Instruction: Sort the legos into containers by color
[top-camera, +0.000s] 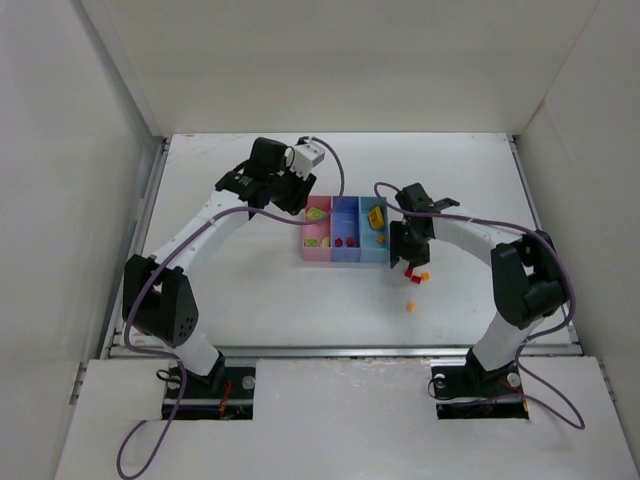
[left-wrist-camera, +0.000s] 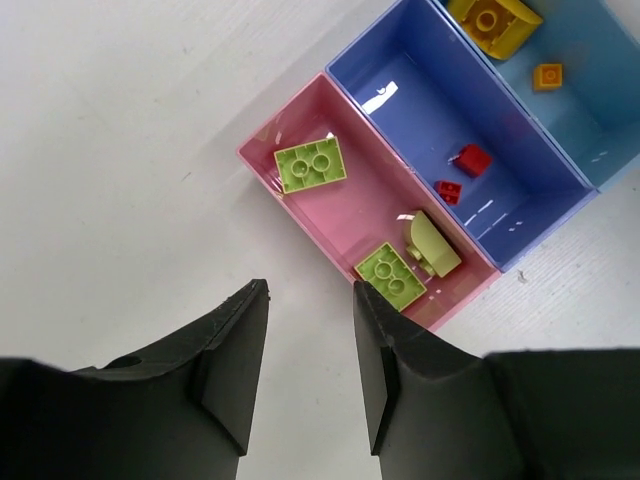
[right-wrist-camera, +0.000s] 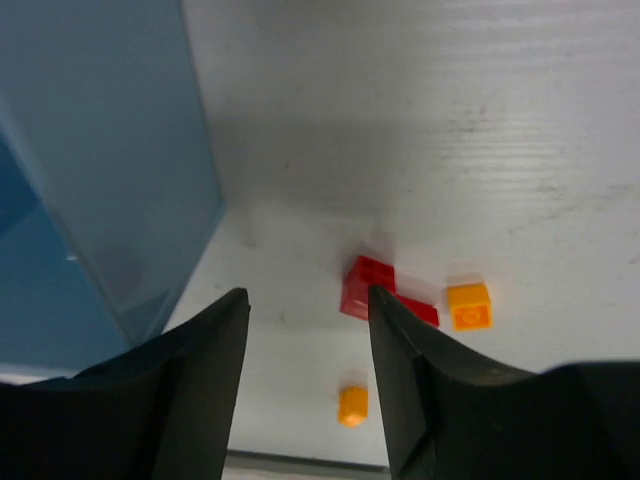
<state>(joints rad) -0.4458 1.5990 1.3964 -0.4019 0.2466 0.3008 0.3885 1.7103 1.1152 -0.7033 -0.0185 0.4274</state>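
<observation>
Three joined bins stand mid-table: pink (left-wrist-camera: 370, 195) holding three yellow-green bricks (left-wrist-camera: 310, 165), blue-violet (left-wrist-camera: 420, 105) holding two red bricks (left-wrist-camera: 472, 159), light blue (left-wrist-camera: 600, 95) holding a yellow brick (left-wrist-camera: 492, 22) and an orange one (left-wrist-camera: 547, 76). My left gripper (left-wrist-camera: 310, 288) is open and empty above bare table, just left of the pink bin. My right gripper (right-wrist-camera: 306, 295) is open and empty, low beside the light blue bin's wall (right-wrist-camera: 120, 200). Two red bricks (right-wrist-camera: 365, 285) lie at its right fingertip, with two loose orange bricks (right-wrist-camera: 469, 305) (right-wrist-camera: 352, 403) nearby.
In the top view the bins (top-camera: 345, 257) sit between the two grippers, left (top-camera: 290, 195) and right (top-camera: 408, 255). The loose bricks (top-camera: 410, 306) lie right of and in front of the bins. White walls enclose the table on three sides.
</observation>
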